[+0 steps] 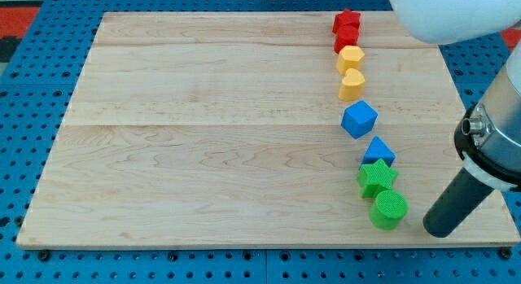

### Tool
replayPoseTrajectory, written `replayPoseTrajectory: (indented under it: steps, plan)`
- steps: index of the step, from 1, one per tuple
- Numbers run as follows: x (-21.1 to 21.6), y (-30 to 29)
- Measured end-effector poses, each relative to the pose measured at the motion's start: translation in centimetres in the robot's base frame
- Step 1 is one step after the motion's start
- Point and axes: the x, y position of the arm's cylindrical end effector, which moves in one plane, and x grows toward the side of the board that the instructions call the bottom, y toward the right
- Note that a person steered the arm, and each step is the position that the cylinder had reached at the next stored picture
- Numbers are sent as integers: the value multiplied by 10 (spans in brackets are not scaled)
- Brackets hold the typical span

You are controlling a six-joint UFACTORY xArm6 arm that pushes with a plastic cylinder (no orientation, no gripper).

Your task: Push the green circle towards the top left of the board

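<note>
- My tip (440,229) rests on the worktop (203,146) near the view's bottom right corner, just to the view's right of the green circle (388,209), with a narrow strip of bare wood between the two.
- I carry no gripper, only this dark rod, so there is nothing to report as released, clenched or grasping; the rod holds nothing and touches no block.
- The green circle sits low on the worktop, close to the bottom edge and well toward the view's right, the lowest block in a column of blocks.
- Directly above it, touching or very nearly touching, is a green star (376,177).
- Above the star, pressed against its upper edge, is a blue triangular block (379,151).
- Further up, slightly apart from the triangular one, stands a blue cube (359,119), turned so one corner points toward the view's bottom.
- Above that lies a yellow heart (352,85), and against its top a yellow hexagon (350,58).
- At the head of the column are two red blocks: one (345,41) whose shape I cannot make out, partly hidden, and a red star (347,23) near the top edge.
- The whole column runs down the right part of the worktop.
</note>
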Motion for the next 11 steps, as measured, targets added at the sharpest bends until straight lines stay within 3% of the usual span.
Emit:
replayPoseTrajectory:
  steps: [1,2,4,5,6,7,9,10,11]
  plan:
    - [-16,-6]
    - [-32,-48]
    - [-2,-26]
    - [-20,-112]
    - [2,-154]
    - [13,-159]
    - [-27,-271]
    - [-92,-293]
    - [-203,-301]
